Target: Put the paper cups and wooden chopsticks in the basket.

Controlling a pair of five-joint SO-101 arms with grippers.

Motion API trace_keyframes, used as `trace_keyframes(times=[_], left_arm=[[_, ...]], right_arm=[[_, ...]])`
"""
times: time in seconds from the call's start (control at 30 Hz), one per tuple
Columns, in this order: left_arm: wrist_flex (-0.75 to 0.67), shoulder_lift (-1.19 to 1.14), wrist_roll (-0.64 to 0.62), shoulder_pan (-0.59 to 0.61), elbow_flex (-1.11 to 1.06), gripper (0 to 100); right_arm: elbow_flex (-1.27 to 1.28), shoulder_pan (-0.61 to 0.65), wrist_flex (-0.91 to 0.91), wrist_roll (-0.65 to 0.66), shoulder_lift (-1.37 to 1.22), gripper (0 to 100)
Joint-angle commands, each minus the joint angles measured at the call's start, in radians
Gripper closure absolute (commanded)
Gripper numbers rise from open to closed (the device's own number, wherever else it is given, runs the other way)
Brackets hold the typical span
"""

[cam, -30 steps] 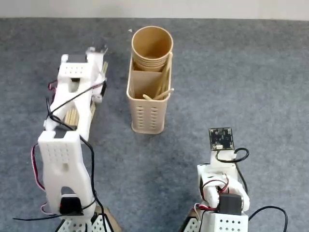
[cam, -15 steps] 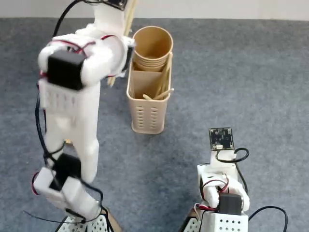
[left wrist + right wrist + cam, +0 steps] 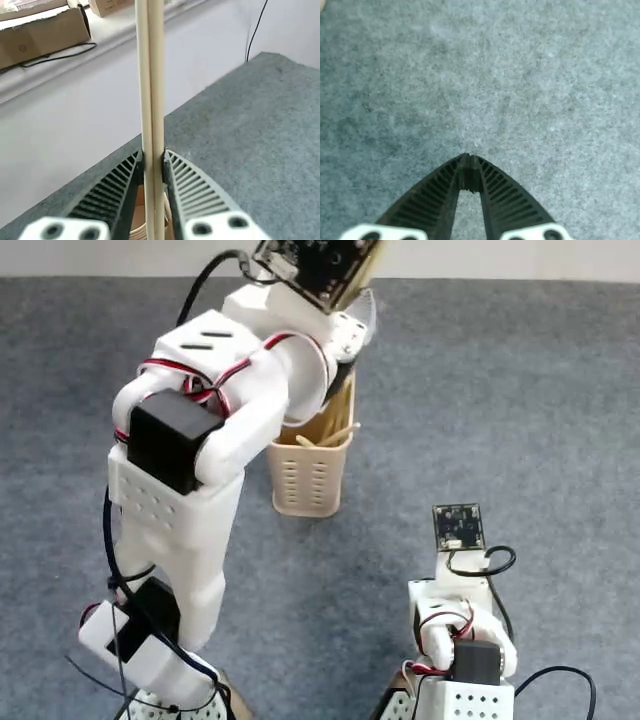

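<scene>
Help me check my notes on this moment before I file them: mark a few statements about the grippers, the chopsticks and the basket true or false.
1. The left gripper is shut on a pair of wooden chopsticks. True.
2. The right gripper has its jaws closed above bare grey carpet. True.
3. The right gripper also grips chopsticks. False: it holds nothing.
4. The basket already holds other chopsticks. True.
5. The basket lies tipped on its side. False: it stands upright on the carpet.
</scene>
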State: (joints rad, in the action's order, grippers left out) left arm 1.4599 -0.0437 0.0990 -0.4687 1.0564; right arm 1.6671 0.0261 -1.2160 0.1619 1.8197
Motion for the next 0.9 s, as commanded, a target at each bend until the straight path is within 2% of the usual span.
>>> trace_keyframes(times=[0.0, 0.27, 0.43, 0.87], left_arm=[[-0.044, -0.019, -0.012, 0.015, 0.027, 99], [-0.041, -0.099, -0.041, 0.051, 0.03, 99], [-0.041, -0.099, -0.144, 0.053, 0.03, 91], [-0.041, -0.099, -0.144, 0.097, 0.031, 90]], right_arm=[[0.153, -0.013, -0.007, 0.006, 0.013, 99.2], [0.153, -0.013, -0.007, 0.006, 0.013, 99.2], [0.153, -0.013, -0.007, 0.006, 0.013, 99.2], [0.153, -0.013, -0.007, 0.006, 0.013, 99.2]])
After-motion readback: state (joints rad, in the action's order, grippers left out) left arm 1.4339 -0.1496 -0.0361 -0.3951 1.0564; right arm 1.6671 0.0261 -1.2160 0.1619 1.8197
